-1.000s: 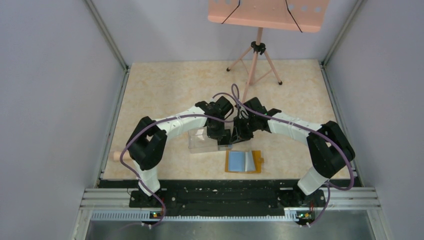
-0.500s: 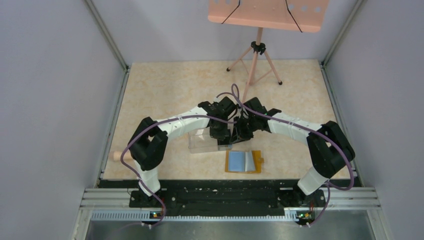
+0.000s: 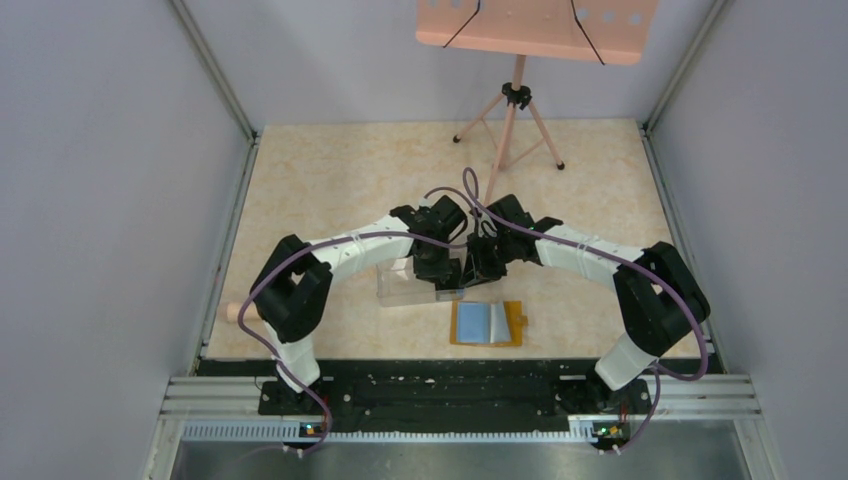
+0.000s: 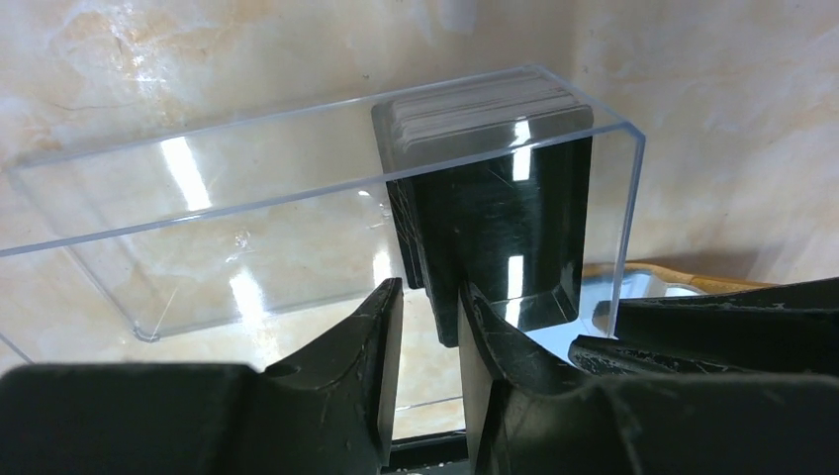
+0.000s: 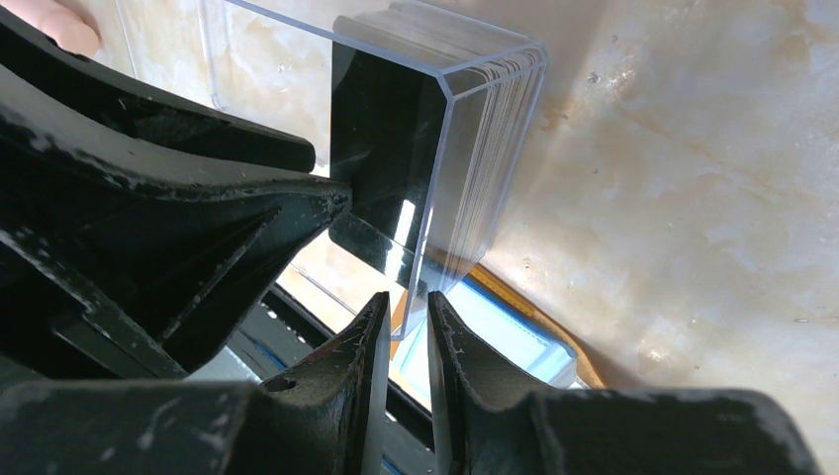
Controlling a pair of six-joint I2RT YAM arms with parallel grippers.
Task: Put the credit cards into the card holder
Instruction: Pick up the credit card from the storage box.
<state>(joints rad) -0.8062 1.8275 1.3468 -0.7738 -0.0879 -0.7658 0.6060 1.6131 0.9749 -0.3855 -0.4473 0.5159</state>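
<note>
Standing on edge at one end of the clear box (image 4: 198, 208), packed face to face: the credit cards (image 4: 495, 198), directly ahead of the left gripper (image 4: 431, 302). Left jaws parted only narrowly, with the lower corner of the front card reaching into the gap; not closed on it, by the look of the pale slit beside the card. Right gripper (image 5: 408, 309) slightly open at the thin clear wall of the box, at the corner nearest the cards, apparently to steady it. Beyond the right tips, lying open and flat on the table (image 3: 330, 170): the card holder (image 3: 487, 323), blue-grey pockets up, just beside the box. About the cards, judging by the look: light, thin, stiff and glossy, so probably slippery and not easy to separate from the neighbours. Better to take one card by its two flat faces near a free edge, with the tips reaching well past the rim, not by a corner. Squeeze gently but firmly; expect sliding or turning in the pads with a shallow bite. Keep away from the box wall while lifting, to avoid dragging the whole box.
</note>
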